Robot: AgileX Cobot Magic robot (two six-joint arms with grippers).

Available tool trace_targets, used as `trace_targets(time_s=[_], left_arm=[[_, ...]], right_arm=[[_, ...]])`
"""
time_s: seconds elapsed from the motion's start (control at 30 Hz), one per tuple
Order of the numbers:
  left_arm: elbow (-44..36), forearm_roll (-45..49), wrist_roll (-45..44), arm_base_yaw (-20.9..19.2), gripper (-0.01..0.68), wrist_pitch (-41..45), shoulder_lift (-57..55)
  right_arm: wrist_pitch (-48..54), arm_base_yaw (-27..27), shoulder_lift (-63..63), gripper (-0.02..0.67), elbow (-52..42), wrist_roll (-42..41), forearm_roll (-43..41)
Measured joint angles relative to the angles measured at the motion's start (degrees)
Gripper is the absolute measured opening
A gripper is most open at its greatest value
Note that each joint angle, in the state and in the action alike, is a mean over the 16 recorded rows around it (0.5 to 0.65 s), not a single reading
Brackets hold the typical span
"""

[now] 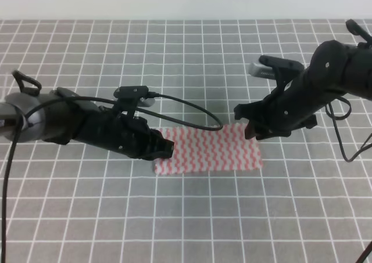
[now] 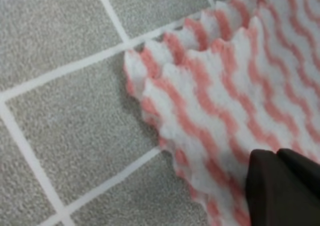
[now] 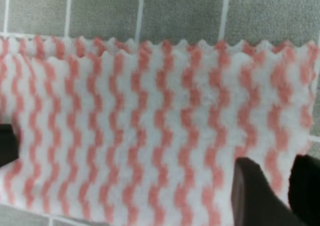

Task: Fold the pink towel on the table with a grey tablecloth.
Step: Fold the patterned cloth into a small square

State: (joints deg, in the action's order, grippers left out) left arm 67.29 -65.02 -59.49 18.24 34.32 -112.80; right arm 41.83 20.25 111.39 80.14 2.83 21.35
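The pink towel [image 1: 212, 150] lies flat near the middle of the desk with the grey tablecloth [image 1: 192, 54], its long axis running left to right, and the wrist views show two layers with one pinked edge lying just behind the other, so I judge that one fold is already done and a further fold across the length may be left. The left pincer [image 1: 165, 148] is at the towel's left end and the right pincer [image 1: 251, 129] is over its far right corner. For both I cannot tell whether they are released or clenched on the cloth, because only dark finger parts show at the picture edges.
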Motion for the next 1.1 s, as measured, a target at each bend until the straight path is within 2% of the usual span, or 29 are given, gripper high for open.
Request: trace_targets(time_s=[0.7, 1.1], left_arm=[[0.0, -0.16, -0.2, 0.0, -0.001, 0.01, -1.05], [0.01, -0.07, -0.27, 0.0, 0.0, 0.46, -1.05]], right_arm=[[-1.81, -0.94, 3.29, 0.244, -0.06, 1.27, 0.61], [-1.32, -0.97, 4.04, 0.223, -0.09, 1.16, 2.58]])
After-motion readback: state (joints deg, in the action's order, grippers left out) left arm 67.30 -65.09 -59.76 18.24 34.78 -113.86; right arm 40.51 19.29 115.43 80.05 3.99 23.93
